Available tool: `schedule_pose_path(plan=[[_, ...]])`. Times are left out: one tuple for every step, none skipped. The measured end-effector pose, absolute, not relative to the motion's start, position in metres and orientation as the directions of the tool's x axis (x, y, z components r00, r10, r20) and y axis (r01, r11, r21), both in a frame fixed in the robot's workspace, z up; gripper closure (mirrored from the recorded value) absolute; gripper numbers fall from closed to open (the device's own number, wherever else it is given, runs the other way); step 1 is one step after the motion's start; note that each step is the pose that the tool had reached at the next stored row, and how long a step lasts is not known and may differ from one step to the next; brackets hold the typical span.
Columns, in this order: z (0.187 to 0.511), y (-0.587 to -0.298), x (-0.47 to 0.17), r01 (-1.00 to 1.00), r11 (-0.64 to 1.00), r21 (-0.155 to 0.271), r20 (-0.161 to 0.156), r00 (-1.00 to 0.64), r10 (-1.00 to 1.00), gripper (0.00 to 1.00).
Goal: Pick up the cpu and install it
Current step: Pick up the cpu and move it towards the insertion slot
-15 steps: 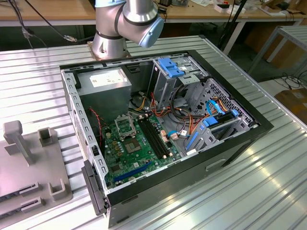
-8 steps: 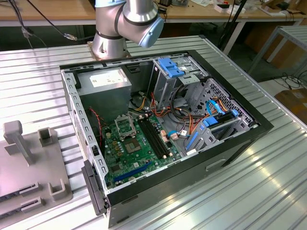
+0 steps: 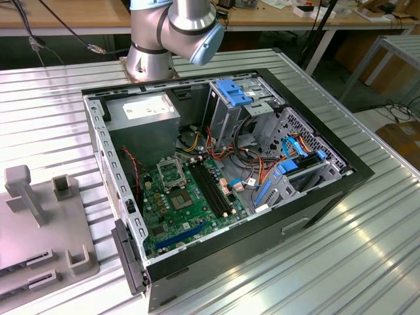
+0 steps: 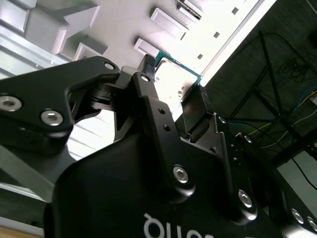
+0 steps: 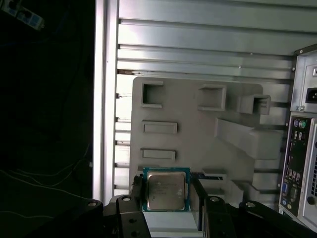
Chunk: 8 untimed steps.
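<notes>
The cpu, a flat square chip with a dull silver top and green rim, sits between the black fingers of my gripper, which is shut on its two opposite edges. In the second wrist view the cpu shows its pale top between the fingertips of the gripper. It hangs well above the grey fixture tray. In the exterior view the open computer case holds the green board, with the square metal socket frame near the board's far end.
The grey fixture tray with raised blocks and slots lies on the ribbed metal table at the exterior view's left. The arm's base stands behind the case. Cables, drive cages and blue clips crowd the case's right half. The case's rear panel borders the tray.
</notes>
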<state>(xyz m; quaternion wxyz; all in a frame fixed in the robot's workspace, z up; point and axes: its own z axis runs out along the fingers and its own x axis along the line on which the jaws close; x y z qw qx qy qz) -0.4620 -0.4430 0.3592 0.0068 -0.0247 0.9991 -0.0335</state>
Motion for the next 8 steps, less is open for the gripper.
schedule_pose_path(plan=[[0.3597,-0.4430,-0.4620,-0.049,0.997,-0.067,-0.012,-0.999,-0.050,0.53],[0.3603,-0.4430,-0.4619,-0.049,0.997,-0.067,-0.012,-0.999,-0.050,0.53],[0.3611,-0.4430,-0.4619,-0.049,0.997,-0.067,-0.012,-0.999,-0.050,0.53],[0.3616,-0.4430,-0.4619,-0.049,0.997,-0.067,-0.012,-0.999,-0.050,0.53],[0.3626,-0.4430,-0.4619,-0.049,0.997,-0.067,-0.012,-0.999,-0.050,0.53],[0.3633,-0.4430,-0.4620,-0.049,0.997,-0.067,-0.012,-0.999,-0.050,0.53],[0.3643,-0.4430,-0.4619,-0.049,0.997,-0.067,-0.012,-0.999,-0.050,0.53],[0.3650,-0.4430,-0.4619,-0.049,0.997,-0.067,-0.012,-0.999,-0.050,0.53]])
